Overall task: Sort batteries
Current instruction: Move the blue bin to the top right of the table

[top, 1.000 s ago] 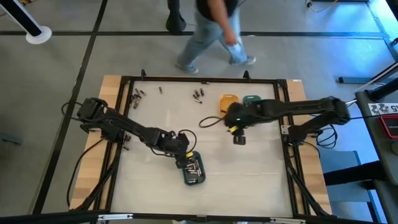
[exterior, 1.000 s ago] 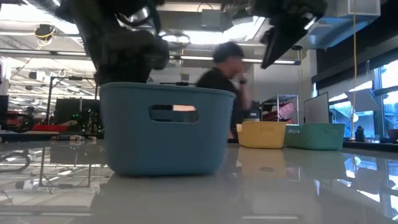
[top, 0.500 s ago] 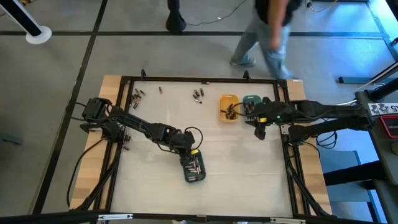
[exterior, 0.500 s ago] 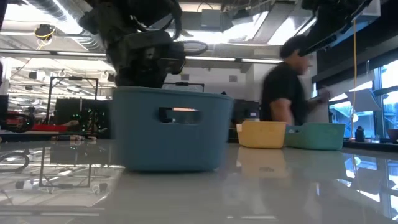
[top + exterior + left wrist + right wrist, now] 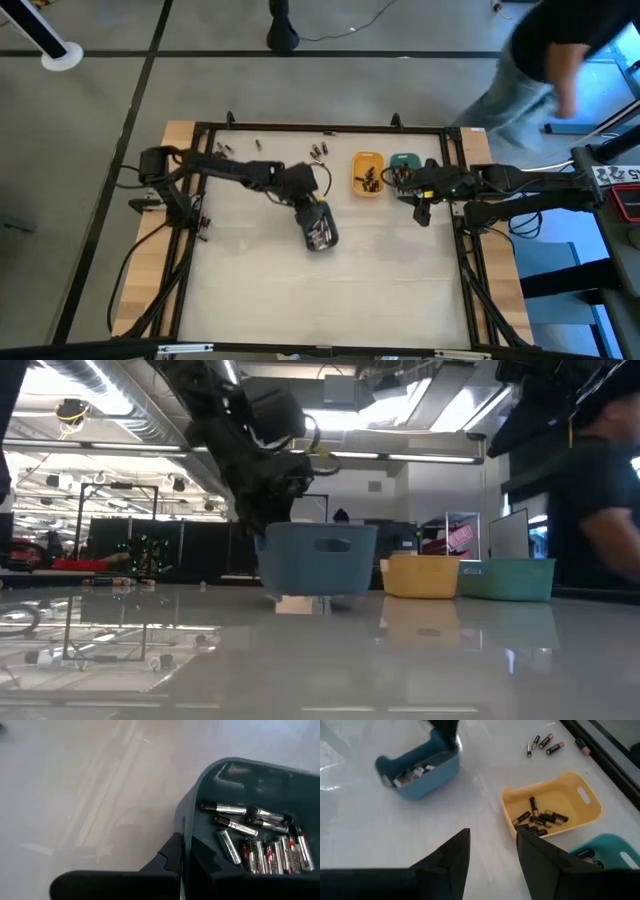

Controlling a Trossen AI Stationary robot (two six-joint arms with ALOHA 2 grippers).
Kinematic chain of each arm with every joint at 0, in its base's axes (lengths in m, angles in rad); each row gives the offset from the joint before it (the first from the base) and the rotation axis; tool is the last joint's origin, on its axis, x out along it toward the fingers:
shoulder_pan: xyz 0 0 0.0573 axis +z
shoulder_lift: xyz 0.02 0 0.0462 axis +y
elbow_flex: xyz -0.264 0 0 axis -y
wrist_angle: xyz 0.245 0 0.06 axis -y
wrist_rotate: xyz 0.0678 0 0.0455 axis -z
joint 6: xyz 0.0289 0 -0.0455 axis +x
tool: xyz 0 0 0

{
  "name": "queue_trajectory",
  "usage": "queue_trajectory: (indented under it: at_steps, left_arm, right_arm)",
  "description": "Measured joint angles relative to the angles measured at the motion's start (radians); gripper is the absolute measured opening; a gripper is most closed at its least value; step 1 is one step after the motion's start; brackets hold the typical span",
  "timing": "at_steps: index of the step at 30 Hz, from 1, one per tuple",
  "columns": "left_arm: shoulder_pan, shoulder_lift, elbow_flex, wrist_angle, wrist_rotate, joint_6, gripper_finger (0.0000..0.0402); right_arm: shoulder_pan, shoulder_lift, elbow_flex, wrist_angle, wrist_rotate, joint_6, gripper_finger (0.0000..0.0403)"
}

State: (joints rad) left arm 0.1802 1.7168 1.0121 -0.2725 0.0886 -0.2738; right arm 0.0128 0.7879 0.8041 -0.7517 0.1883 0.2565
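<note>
Dragging the slate-blue oblong plastic tray (image 5: 319, 226) up the white worktop (image 5: 380, 280), the left gripper (image 5: 303, 205) now has its fingers clamped on the tray's rim, having closed within the last second; the silvery cylindrical batteries (image 5: 260, 847) ride inside; the right gripper (image 5: 422, 212) has withdrawn beside the orange tray (image 5: 367, 173), fingers apart and empty; sorted cells are being relocated, not added to.

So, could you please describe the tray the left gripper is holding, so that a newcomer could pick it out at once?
Start at the white table and follow the left arm to the left gripper near the middle. It is clamped on the rim of the slate-blue tray, which holds silvery batteries. Unlike the orange tray and green tray at the far edge, it stands alone.
</note>
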Motion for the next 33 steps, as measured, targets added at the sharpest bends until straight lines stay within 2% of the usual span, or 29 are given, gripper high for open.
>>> queue_trajectory:
  at_steps: [4,7,19,33]
  left_arm:
    - [0.076,0.000,0.009,-0.001,0.039,0.074,0.0001]
    - [0.112,0.021,0.061,-0.014,0.064,0.137,0.0001]
    - [0.172,0.294,0.447,-0.271,0.074,0.415,0.0000]
    - [0.299,0.461,0.707,-0.400,0.089,0.550,0.0000]
  right_arm:
    - [0.000,0.000,-0.013,0.008,0.007,0.000,0.0163]
    - [0.000,0.000,-0.029,0.033,0.008,-0.001,0.0163]
    - [0.000,0.002,-0.034,0.074,0.011,0.014,0.0163]
    - [0.000,0.002,-0.034,0.069,0.001,0.027,0.0163]
